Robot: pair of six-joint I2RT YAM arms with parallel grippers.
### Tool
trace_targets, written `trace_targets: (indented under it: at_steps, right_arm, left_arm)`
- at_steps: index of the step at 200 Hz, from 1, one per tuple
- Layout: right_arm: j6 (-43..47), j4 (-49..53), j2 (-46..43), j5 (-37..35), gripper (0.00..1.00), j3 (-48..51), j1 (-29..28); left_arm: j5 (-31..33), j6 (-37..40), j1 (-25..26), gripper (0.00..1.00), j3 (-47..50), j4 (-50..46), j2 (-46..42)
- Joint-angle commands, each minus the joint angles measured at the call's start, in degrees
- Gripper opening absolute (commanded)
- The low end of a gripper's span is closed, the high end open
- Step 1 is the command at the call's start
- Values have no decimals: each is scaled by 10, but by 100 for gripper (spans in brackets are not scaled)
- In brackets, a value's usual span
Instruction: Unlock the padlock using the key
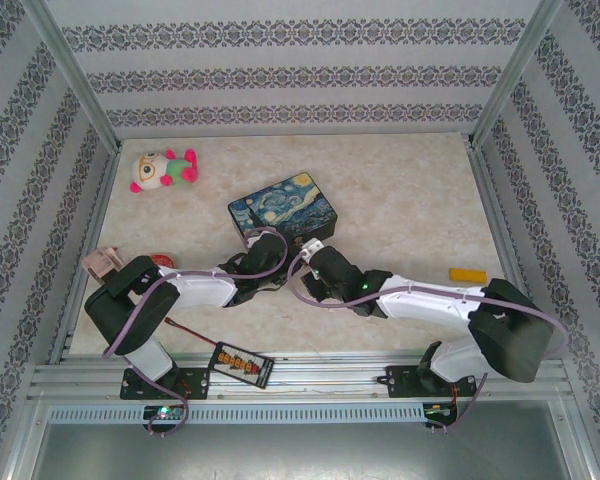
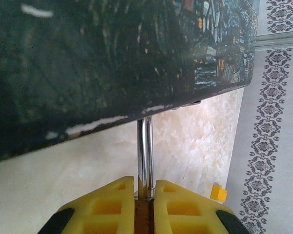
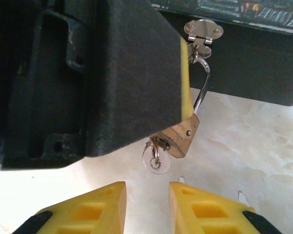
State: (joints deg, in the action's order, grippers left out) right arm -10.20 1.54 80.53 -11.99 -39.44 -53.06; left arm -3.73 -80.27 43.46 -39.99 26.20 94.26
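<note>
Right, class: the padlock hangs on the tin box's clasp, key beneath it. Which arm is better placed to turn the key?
Probably right: the right hand is open, facing the key close ahead. The left hand is shut on the padlock, steadying it.

Plush toy (image 1: 163,168) far left; starry tin box (image 1: 283,208) centre; yellow block (image 1: 468,273) right.

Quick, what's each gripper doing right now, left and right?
Left gripper: closed, holding the padlock.
Right gripper: open, nothing between its fingers.
</note>
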Motion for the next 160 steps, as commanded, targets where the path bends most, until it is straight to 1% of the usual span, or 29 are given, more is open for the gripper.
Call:
trace_targets:
  at_steps: [1,76,99,124,147,160]
  right_arm:
    - [22,0,19,-22,29,-23,-7]
    - [33,-4,73,-51,27,-54,-11]
    - [31,-13,93,-78,25,-56,-10]
    - [28,-16,109,-105,19,-61,-11]
    - [25,-27,107,-104,15,-60,-10]
    - [18,-33,106,-101,12,-60,-7]
  left_arm:
    - [-19,-17,-5,0,10,12,10]
    - [-23,-18,-5,0,14,16,9]
    - [-26,-18,-5,0,14,19,11]
    - [-30,-19,-5,0,14,21,12]
    - [-31,-20,-5,0,16,23,12]
    - [-31,-20,-5,0,17,25,13]
